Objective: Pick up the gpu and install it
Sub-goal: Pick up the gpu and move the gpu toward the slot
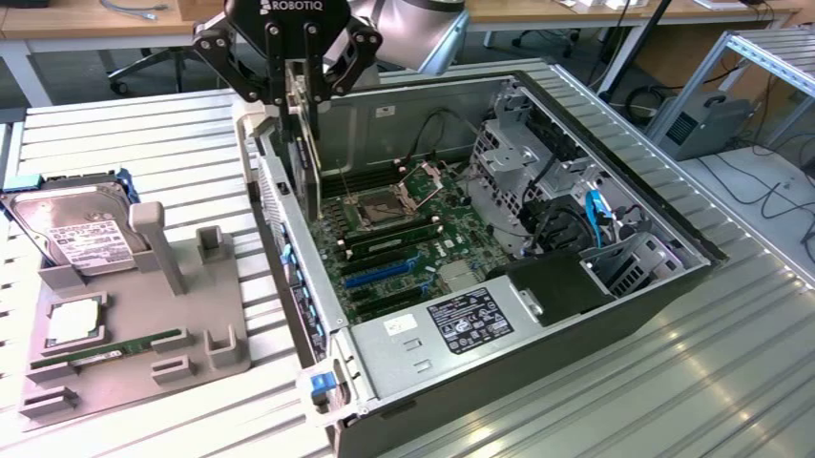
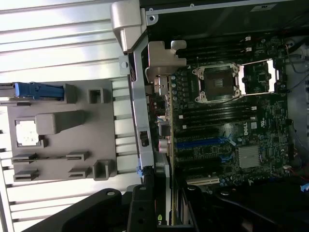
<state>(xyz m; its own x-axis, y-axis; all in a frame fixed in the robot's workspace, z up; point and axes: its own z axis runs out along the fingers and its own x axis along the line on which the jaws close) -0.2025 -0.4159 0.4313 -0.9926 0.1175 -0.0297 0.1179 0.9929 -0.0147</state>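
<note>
The gpu [image 1: 307,162] is a thin flat card hanging on edge, straight down from my gripper [image 1: 302,95], whose black fingers are shut on its top edge. It hangs inside the open computer case [image 1: 633,198], close to the wall on the exterior view's left and above the motherboard [image 1: 405,250]. In the wrist view the gpu [image 2: 170,145] shows edge-on, running from its silver bracket [image 2: 164,60] down to my gripper [image 2: 164,212], beside the case's rear wall and over the ends of the blue expansion slots [image 2: 203,142].
A grey fixture [image 1: 172,320] lies on the slatted table at the exterior view's left, carrying a silver hard drive [image 1: 76,234] and a green RAM stick [image 1: 109,353]. Drive cages and cables [image 1: 548,191] stand on the case's far side.
</note>
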